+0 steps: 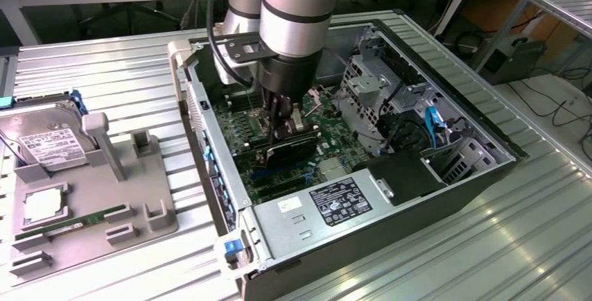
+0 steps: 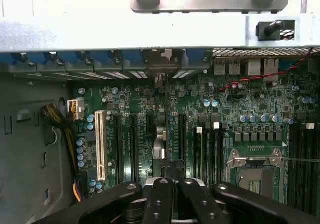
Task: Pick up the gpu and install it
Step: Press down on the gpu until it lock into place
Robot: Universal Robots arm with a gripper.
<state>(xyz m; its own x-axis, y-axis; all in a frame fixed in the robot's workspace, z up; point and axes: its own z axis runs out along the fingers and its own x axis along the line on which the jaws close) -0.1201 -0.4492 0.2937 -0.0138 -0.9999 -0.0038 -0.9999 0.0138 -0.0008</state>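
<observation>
The claw (image 1: 280,129) is reaching down inside the open computer case (image 1: 462,176), nearly closed around the top edge of the gpu (image 1: 288,150), which is standing upright on the green motherboard (image 2: 220,134).

Green motherboard (image 2: 200,114) dotted with pale blue capacitors; one white expansion slot (image 2: 101,144) among black ones; black gpu (image 1: 288,150); silver arm (image 1: 294,6) with black gripper (image 2: 170,194); grey parts tray (image 1: 138,218) at nine o'clock, holding a white-labelled silver hard drive (image 1: 44,141).
</observation>
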